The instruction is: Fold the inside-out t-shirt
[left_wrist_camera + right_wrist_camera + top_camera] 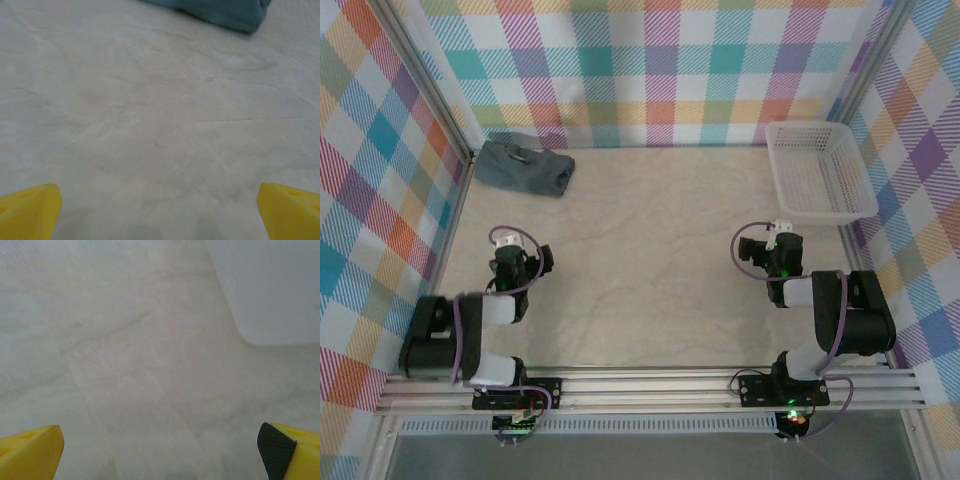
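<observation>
- While it sits bunched in the far left corner of the table (650,300), the t-shirt (525,167) looks light, soft and floppy. It would likely sag and slip when lifted, so a pinch on a hem or shoulder edge seems the best hold.
- Over to the left gripper (160,212): jaws spread wide, nothing held, with the shirt ahead of it and not touching.
- And the right gripper (160,452), equally wide and empty, hangs well apart from the shirt, near the white basket (820,170).
</observation>
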Controlling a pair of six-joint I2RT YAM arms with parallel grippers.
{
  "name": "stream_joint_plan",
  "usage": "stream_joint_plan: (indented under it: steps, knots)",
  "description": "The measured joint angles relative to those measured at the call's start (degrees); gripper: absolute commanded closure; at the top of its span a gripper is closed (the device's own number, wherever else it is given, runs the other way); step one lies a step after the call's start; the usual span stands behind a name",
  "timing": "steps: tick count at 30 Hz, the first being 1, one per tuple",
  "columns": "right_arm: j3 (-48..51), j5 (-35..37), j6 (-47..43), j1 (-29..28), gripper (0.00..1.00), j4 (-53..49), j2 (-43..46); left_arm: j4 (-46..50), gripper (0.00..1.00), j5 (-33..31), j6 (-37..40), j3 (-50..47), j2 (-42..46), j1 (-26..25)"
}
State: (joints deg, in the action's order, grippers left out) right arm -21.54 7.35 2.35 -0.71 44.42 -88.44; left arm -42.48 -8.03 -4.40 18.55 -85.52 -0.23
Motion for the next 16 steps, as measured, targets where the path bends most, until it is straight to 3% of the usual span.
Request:
stream_joint_plan:
  steps: [3,16]
  knots:
    - [0.0,-0.4,0.0,0.0,0.00,2.1,0.0,-1.7,0.00,2.3,1.2,2.1,-4.3,-0.5]
    - [0.0,-0.6,0.0,-0.2,0.00,3.2,0.0,-2.9,0.00,1.1,4.3,4.4,-4.4,-3.5]
